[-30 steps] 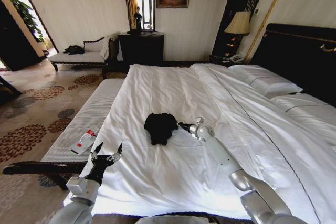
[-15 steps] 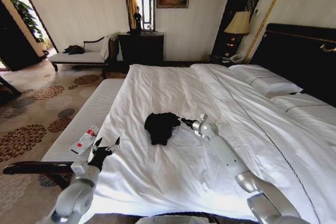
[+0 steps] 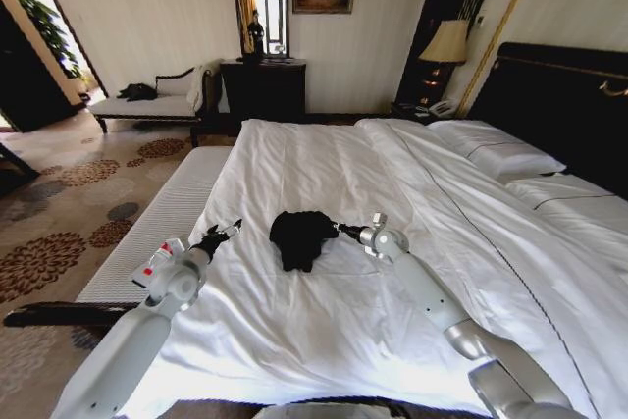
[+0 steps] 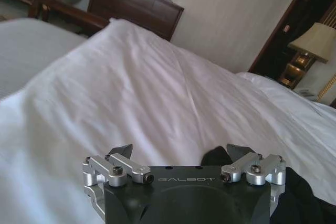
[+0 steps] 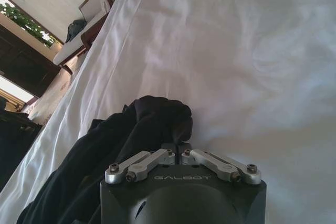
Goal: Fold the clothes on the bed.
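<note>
The black T-shirt lies crumpled in a small dark heap on the bed, roughly midway across the white duvet and nearer the foot edge than the pillows. Its cloth is bunched and folded over itself, lettering hidden. The duvet beneath is rumpled, with many creases.

Black T-shirt bunched on the bed, right gripper at its edge, left gripper nearby.
</note>
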Tool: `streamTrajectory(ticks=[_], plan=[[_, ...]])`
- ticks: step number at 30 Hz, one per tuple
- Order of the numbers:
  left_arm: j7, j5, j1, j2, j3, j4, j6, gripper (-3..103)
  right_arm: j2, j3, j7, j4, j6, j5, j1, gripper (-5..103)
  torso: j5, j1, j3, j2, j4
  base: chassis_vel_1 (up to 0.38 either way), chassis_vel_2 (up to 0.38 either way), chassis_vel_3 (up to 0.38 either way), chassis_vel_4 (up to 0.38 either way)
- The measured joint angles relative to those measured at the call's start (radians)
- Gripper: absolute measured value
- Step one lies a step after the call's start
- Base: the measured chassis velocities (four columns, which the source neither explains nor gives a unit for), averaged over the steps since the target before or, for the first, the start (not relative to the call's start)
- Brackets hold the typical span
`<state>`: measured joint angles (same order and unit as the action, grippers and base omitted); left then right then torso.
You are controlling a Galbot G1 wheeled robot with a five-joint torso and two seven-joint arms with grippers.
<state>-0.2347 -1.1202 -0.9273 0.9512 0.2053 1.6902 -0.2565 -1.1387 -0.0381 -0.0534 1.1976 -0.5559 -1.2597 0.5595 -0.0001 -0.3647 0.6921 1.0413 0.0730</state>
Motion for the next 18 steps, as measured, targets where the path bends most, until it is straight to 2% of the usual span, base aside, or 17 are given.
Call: streamTrajectory(ticks=[2, 4, 6, 9, 12, 18], plan=[[0.013, -0.05, 0.061, 0.032, -0.051, -0.07, -0.007, 100, -0.008, 0.01, 0.0, -0.009, -0.001, 0.003, -0.009, 1, 0.0003, 0.0, 0.0, 0.0, 0.0, 0.0, 0.0, 0.0, 0.0], [0.016, -0.058, 0.073, 0.04, -0.06, -0.085, -0.009, 100, -0.009, 0.012, 0.0, -0.012, -0.001, 0.004, -0.011, 1, 0.0002, 0.0, 0.0, 0.0, -0.0001, 0.0, 0.0, 0.0, 0.0], [0.025, -0.082, 0.145, 0.086, -0.097, -0.167, -0.016, 100, -0.01, 0.018, 0.0, -0.019, -0.002, 0.004, -0.015, 1, 0.0003, 0.0, 0.0, 0.0, -0.0001, 0.0, 0.0, 0.0, 0.0], [0.034, -0.081, 0.186, 0.111, -0.117, -0.22, -0.019, 100, -0.003, 0.019, 0.0, -0.021, -0.003, 0.006, -0.014, 1, 0.0003, 0.0, 0.0, 0.0, -0.0001, 0.0, 0.0, 0.0, 0.0], [0.056, -0.066, 0.257, 0.166, -0.149, -0.33, -0.02, 100, 0.007, 0.023, 0.001, -0.026, -0.004, 0.011, -0.006, 1, 0.0005, 0.0, 0.0, 0.0, 0.0005, 0.0, 0.0, 0.0, 0.0], [0.063, -0.028, 0.298, 0.213, -0.183, -0.442, -0.029, 99, 0.008, 0.025, -0.005, -0.014, -0.005, 0.013, 0.007, 1, 0.0003, 0.0, 0.0, 0.0, 0.0, 0.0, 0.0, 0.0, 0.0]])
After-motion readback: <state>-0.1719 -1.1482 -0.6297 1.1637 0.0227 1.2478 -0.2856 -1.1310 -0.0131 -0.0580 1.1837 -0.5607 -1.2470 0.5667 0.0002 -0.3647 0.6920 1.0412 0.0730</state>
